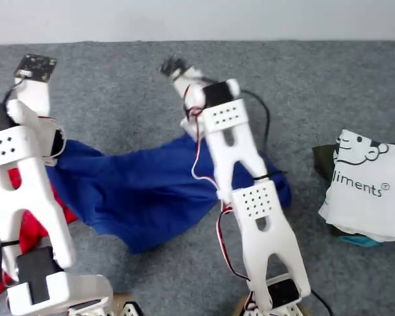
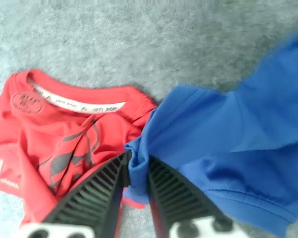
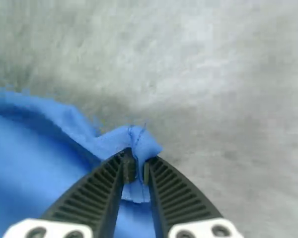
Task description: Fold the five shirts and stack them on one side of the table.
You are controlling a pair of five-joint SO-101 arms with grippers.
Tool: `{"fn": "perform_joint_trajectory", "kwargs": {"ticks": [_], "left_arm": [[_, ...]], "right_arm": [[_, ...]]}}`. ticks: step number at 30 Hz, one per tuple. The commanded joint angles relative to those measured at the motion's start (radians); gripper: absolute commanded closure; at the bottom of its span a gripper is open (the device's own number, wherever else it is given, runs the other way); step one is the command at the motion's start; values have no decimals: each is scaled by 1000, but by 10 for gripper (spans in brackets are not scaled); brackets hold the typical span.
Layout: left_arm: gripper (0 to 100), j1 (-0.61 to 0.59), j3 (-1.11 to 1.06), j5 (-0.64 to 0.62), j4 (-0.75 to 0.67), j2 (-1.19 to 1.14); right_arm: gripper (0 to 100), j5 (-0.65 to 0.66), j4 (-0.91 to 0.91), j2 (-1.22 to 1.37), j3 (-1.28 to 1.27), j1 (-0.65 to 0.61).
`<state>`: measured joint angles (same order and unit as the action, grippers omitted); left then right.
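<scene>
Gripping blue shirt [image 1: 151, 191] at two edges, ready to spread for the fold.
Left claw [image 2: 138, 159] is clenched on a bunched fold of it, with the red shirt [image 2: 64, 134] just beside and partly under that claw. Right claw [image 3: 137, 166] is pinching a small tab of the shirt's edge, grey bench [image 3: 213, 74] beyond its tips. Cloth lies crumpled between the two claws. My take: draw the claws apart evenly until taut, raise the left side so the red shirt doesn't drag, lay flat, then fold. Right pinch looks thin and may slip under tension. White printed shirt [image 1: 368, 191] pile sits well outboard of the right claw, likely the stacking side.
</scene>
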<state>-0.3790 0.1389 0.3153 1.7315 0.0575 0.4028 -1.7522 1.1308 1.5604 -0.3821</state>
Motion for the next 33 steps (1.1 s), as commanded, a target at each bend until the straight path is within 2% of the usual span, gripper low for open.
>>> {"fn": "perform_joint_trajectory", "kwargs": {"ticks": [1, 7, 14, 25, 30, 33], "left_arm": [[986, 63, 12, -11, -8, 48], [986, 129, 108, -11, -14, 46], [986, 138, 463, -11, -120, 38], [986, 292, 888, -11, -325, 48], [986, 316, 1084, -6, -328, 48], [986, 316, 1185, -5, -328, 48]], "right_arm": [[987, 3, -36, -174, 87, 56], [987, 8, -38, -390, 89, 130], [987, 8, -38, -667, 89, 213], [987, 14, -12, -1036, 89, 380], [987, 140, -21, -1155, 87, 410], [987, 166, -21, -1207, 87, 453]]}}
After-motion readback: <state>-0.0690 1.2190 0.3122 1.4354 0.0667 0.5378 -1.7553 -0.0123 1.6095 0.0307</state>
